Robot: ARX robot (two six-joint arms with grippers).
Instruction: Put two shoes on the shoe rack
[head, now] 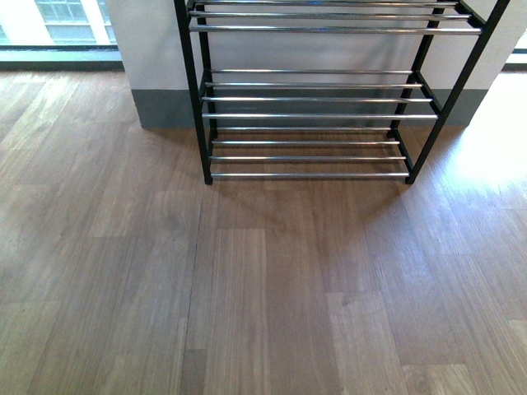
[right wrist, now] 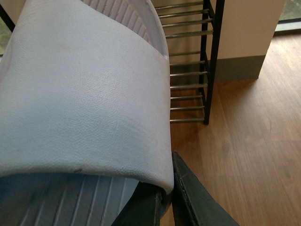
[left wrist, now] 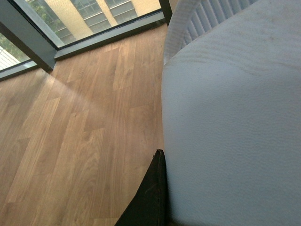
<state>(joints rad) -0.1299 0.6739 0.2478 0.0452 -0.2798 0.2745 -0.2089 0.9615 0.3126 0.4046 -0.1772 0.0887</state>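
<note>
The shoe rack, a black frame with chrome bars, stands against the wall at the far centre of the front view; its visible tiers hold nothing. No shoe or arm appears in that view. In the left wrist view my left gripper is shut on a white slide shoe; one black finger presses its strap edge, the other is hidden. My right gripper is shut on the strap of a second white slide shoe, with the rack beyond it.
Wooden floor stretches from me to the rack. A white wall with a grey skirting runs behind it. Floor-level windows lie off to the left.
</note>
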